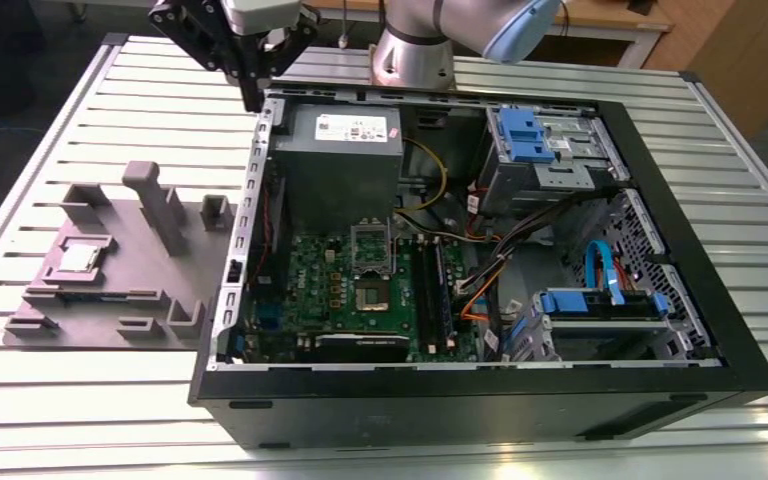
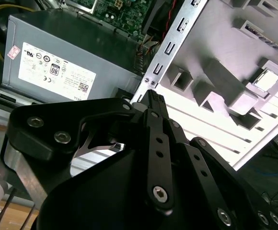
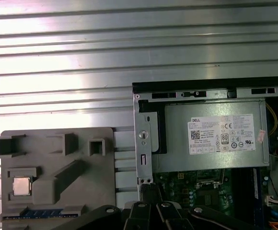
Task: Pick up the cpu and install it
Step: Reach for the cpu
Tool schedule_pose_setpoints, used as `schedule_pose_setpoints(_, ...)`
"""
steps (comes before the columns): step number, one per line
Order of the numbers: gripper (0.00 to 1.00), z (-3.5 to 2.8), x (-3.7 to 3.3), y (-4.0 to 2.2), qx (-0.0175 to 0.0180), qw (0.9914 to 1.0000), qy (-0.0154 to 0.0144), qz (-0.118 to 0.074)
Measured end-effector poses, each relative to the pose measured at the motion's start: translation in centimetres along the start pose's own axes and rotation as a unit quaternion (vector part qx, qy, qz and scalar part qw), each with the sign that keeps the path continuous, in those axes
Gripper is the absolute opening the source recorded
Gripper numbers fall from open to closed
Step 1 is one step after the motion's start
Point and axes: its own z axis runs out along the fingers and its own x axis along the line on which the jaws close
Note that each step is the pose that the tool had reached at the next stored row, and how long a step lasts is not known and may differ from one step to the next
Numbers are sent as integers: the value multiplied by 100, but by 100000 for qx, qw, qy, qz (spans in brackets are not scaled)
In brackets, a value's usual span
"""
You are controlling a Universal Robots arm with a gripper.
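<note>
On the grey fixture (image 1: 124, 275) lies one cpu (image 1: 80, 257); one gripper (image 1: 252, 102) hangs pressed together.

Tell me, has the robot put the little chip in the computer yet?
Not yet. The cpu lies in the grey holder beside the computer case. The gripper, shut and empty, hangs by the case's corner, away from it. Picking up and installing are both undone.

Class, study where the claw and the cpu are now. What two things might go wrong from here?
1. The claw hangs by the computer case's metal wall; moving low, it might strike it.
2. The cpu lies in a grey holder among upright posts; the claw might knock one.
</note>
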Motion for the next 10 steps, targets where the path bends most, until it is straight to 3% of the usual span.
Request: schedule_pose_setpoints(10,10,6,19,-2,17,100000,110,5)
